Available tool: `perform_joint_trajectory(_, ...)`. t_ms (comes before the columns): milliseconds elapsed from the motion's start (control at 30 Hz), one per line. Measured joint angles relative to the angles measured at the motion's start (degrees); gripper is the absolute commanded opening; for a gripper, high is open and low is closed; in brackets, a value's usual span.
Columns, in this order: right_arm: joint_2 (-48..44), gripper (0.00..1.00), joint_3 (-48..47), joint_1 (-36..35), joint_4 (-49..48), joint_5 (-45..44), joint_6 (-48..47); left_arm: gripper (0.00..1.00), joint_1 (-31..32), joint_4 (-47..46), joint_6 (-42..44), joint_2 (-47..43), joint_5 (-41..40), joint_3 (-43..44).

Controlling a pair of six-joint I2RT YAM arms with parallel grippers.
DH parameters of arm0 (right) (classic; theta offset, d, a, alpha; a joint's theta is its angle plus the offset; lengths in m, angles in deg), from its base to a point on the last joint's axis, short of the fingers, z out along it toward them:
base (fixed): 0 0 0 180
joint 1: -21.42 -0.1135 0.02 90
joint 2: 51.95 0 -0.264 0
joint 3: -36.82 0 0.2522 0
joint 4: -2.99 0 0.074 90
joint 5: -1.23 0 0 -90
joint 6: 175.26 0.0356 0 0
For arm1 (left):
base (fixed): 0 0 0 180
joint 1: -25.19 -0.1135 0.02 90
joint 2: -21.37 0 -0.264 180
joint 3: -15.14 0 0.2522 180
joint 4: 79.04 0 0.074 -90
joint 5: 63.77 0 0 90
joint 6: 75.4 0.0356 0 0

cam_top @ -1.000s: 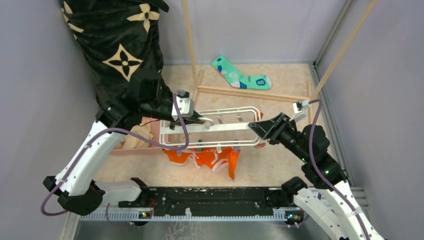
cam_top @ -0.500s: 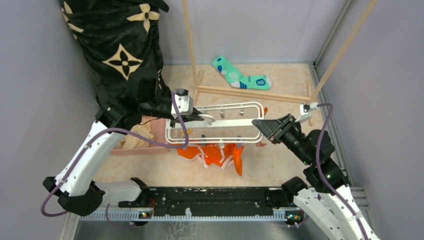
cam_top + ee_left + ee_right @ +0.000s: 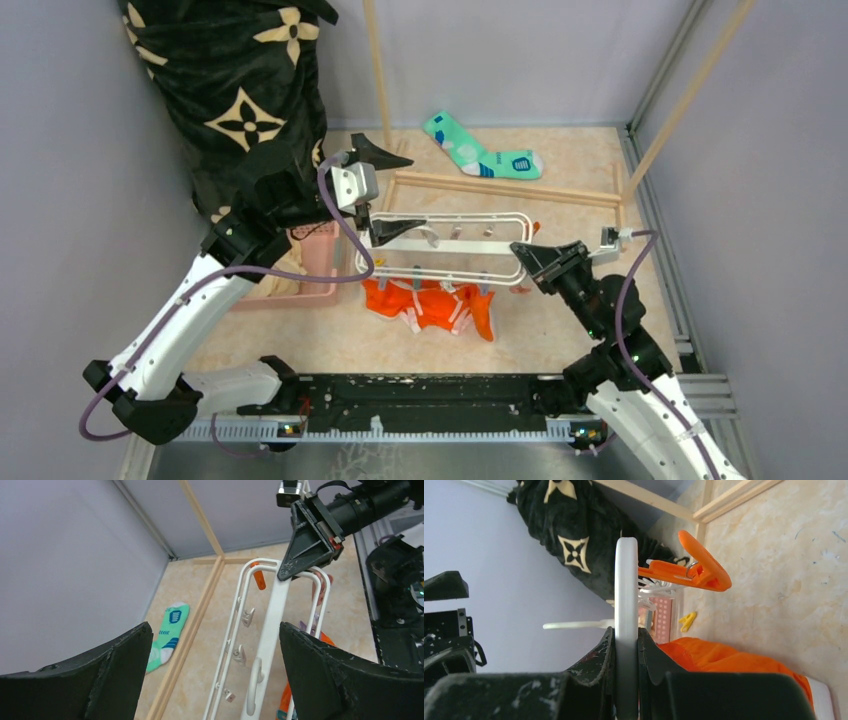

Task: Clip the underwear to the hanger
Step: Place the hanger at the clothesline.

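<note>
Fingers of the left end effector (image 3: 390, 192) stand spread wide in the overhead view, one above and one level with the near-left end of the white hanger (image 3: 460, 250), and whether the lower one touches it cannot be told from here. The right end effector (image 3: 527, 255) is clamped on the hanger's opposite end, holding the frame level above the bench (image 3: 560, 320). The orange underwear (image 3: 432, 303) hangs just below the frame, between the two end effectors and nearer the arm bases. A teal sock (image 3: 480, 152) lies well beyond the left end effector, and a black cloth (image 3: 240, 90) hangs behind that arm. From the left wrist, the left end effector (image 3: 214, 630) is open, its black fingers (image 3: 75, 680) far apart, with the hanger (image 3: 274, 625) running away from the gap between them to the right end effector (image 3: 307, 555), which grips its far end. An orange clothespin (image 3: 259, 580) dangles just beside that grip, a strip of the underwear (image 3: 286, 702) shows under the frame, and the teal sock (image 3: 170, 635) lies off to the left. From the right wrist, the right end effector (image 3: 626, 640) is shut on the hanger (image 3: 626, 580), a finger pressed to each face of the bar. The orange clothespin (image 3: 694, 570) hangs just past the fingertips, the underwear (image 3: 724, 662) lies right beside the fingers, and the black cloth (image 3: 589, 555) is well beyond.
</note>
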Motion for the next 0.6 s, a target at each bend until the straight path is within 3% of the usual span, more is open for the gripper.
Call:
perform_joint_trajectory(333, -0.2, 0.00, 0.7, 0.0, -9.7, -17.6, 3.6, 1.00, 0.0, -7.9, -7.2, -0.1, -8.5, -1.0)
perform_joint_trajectory(600, 4.1, 0.00, 2.2, 0.0, -28.3, -34.1, 2.3, 1.00, 0.0, -8.9, -10.5, 0.2, -11.7, -1.0)
